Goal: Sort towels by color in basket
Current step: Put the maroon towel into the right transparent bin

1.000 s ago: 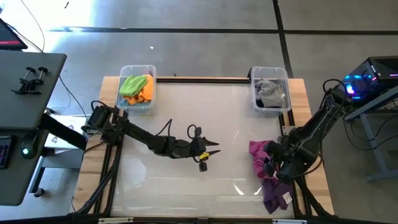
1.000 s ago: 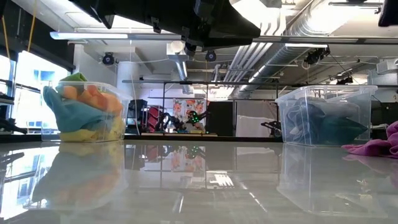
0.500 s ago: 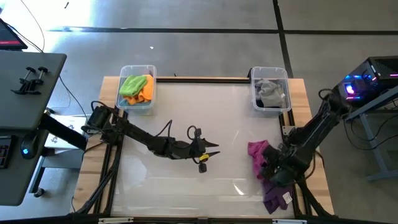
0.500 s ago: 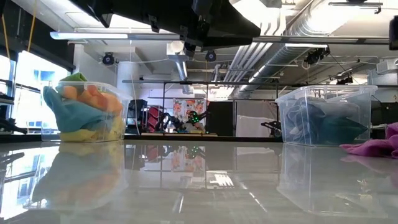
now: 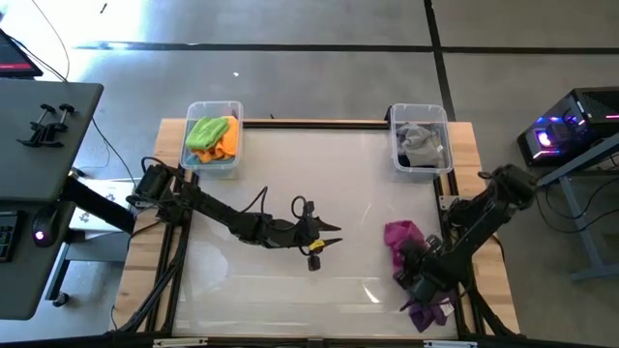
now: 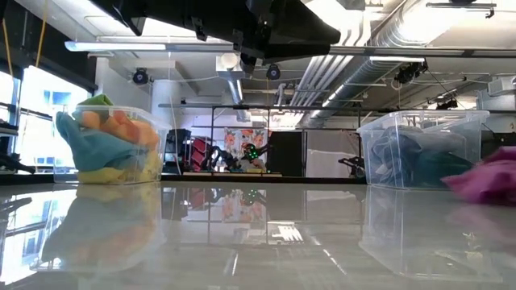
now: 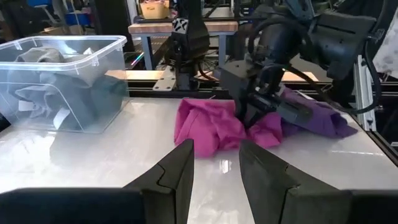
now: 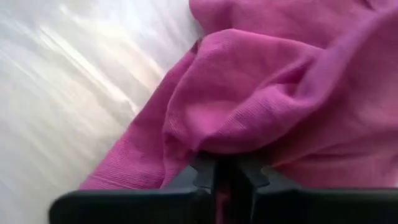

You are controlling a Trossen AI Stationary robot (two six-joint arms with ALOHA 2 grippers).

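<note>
A magenta towel (image 5: 400,236) lies bunched on the table at the right, with a purple towel (image 5: 427,312) behind it near the front edge. My right gripper (image 5: 414,267) is down on the magenta towel (image 8: 261,81) and shut on it. In the left wrist view the magenta towel (image 7: 208,124) and the purple towel (image 7: 323,115) lie under my right gripper (image 7: 256,115). My left gripper (image 5: 334,240) hovers open over the middle of the table, holding nothing. Lime green and orange towels (image 5: 211,135) fill the far-left basket (image 5: 191,159). My right gripper pinches a raised fold (image 8: 231,144) of the magenta towel between its two shut fingers, on the towel's near right part. The fingers come from above, slanting down. The rest of the towel lies slack on the table.
A clear basket (image 5: 395,155) at the far right holds grey towels (image 5: 421,145). The table's middle between the two baskets is bare glossy surface. Wooden borders and the arms' bases run along the left and right edges.
My right gripper has moved toward the table's near edge and down onto the magenta towel, and has shut on a fold of it. The towel's edge has risen higher. My left arm has kept still.
</note>
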